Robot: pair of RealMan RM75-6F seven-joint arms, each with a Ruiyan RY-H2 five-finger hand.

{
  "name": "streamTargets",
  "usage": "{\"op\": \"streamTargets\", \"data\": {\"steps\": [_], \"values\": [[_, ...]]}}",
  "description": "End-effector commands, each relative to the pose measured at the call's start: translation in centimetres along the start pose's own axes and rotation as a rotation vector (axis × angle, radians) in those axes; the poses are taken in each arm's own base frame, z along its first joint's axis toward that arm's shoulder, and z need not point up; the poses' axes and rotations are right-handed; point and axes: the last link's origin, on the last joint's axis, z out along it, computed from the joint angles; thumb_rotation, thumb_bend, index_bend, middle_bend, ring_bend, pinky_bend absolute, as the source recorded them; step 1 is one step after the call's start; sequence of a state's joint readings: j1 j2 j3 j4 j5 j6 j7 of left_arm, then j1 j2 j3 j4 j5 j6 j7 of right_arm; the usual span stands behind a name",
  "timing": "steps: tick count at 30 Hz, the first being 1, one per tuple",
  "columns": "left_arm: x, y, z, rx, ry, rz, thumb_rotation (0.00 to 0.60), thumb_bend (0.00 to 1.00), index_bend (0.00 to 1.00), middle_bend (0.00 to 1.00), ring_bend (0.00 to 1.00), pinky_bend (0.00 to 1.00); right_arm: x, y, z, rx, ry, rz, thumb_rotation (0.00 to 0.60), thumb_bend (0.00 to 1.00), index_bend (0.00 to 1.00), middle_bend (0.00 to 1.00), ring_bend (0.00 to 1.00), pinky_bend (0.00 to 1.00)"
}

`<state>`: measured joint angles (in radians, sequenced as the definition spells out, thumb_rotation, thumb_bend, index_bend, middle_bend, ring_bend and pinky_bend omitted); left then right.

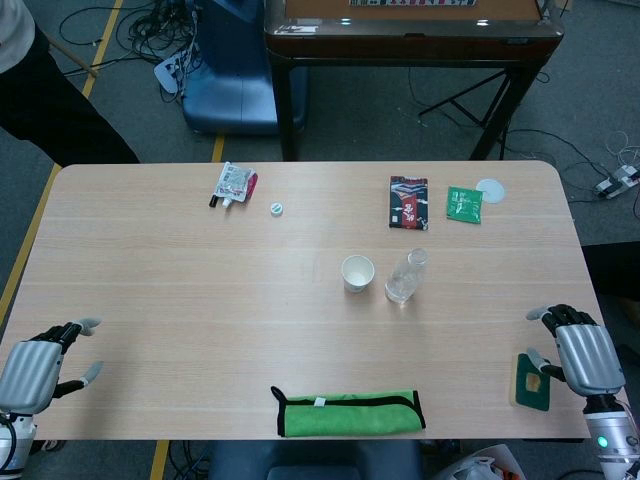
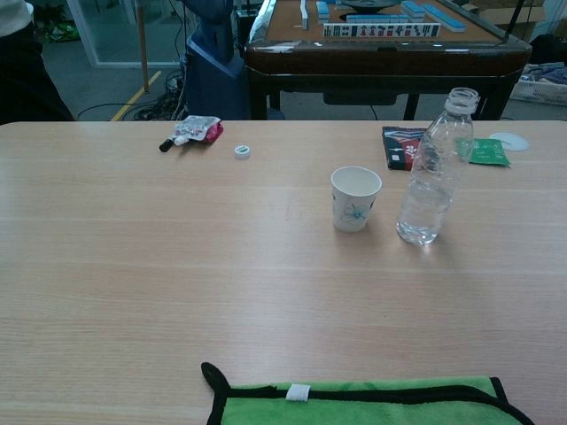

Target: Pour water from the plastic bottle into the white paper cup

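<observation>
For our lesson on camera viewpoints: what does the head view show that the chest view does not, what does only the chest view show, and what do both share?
Only the head view shows the left robot hand, the right robot hand and a green card beside it. Only the chest view shows the cup's flower print and the water level in the bottle. Both show the cup, bottle, bottle cap, green cloth and packets.

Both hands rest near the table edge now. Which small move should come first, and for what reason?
Probably the right hand should reach toward the plastic bottle. It holds nothing, the bottle stands upright and uncapped beside the white paper cup, and it is on that hand's side.
</observation>
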<state>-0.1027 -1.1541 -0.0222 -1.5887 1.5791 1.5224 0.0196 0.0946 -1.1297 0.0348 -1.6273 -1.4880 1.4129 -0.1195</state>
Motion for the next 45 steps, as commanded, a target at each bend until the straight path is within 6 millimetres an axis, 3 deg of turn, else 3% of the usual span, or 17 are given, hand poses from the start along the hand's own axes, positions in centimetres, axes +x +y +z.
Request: {"op": "streamTargets", "data": {"steps": [1,12,19,22,25,32,41,45], "values": [[0.0,-0.1,-0.1,0.005,0.001,-0.003,0.6,0.21,0.29,0.41,0.43,0.59,-0.3,-0.2,0.1,0.007,-0.009,-0.004,0.6,0.25,0.38,0.36,0.27,0.38],[0.6,-0.7,-0.5,0.028,0.008,0.002,0.6,0.21,0.29,0.41,0.41,0.59,-1.1,-0.9,1.2,0.035,-0.016,0.015,0.6,0.24,0.38,0.34,0.26,0.38],[0.8,-0.7,-0.6,0.031,0.016,0.004,0.6,0.21,0.29,0.41,0.41,0.59,-1.2,-1.5,2.6,0.058,0.013,0.075,0.6,0.07,0.37,0.29,0.22,0.38],[0.9,-0.7,-0.7,0.038,0.02,-0.002,0.6,0.21,0.29,0.39,0.41,0.59,-1.7,-2.6,4.4,0.085,0.0,0.167,0.6,0.0,0.35,0.28,0.2,0.38],[0.9,-0.7,-0.6,0.041,0.019,-0.004,0.6,0.21,0.29,0.36,0.41,0.59,-2.1,-3.1,6.5,0.098,-0.011,0.214,0.6,0.0,0.33,0.27,0.2,0.38],[1.0,-0.9,-0.5,0.049,0.016,-0.011,0.6,0.21,0.29,0.33,0.41,0.59,-3.3,-4.2,9.2,0.098,-0.011,0.29,0.6,0.0,0.27,0.22,0.18,0.38],[1.1,-1.0,-0.7,0.056,0.017,-0.017,0.6,0.21,0.29,0.3,0.41,0.59,-5.0,-5.7,11.4,0.087,-0.045,0.444,0.6,0.0,0.17,0.13,0.13,0.3],[1.2,-1.2,-0.8,0.063,0.014,-0.019,0.6,0.21,0.29,0.29,0.41,0.59,-5.6,-6.5,12.1,0.08,-0.073,0.535,0.6,0.0,0.16,0.12,0.12,0.28]]}}
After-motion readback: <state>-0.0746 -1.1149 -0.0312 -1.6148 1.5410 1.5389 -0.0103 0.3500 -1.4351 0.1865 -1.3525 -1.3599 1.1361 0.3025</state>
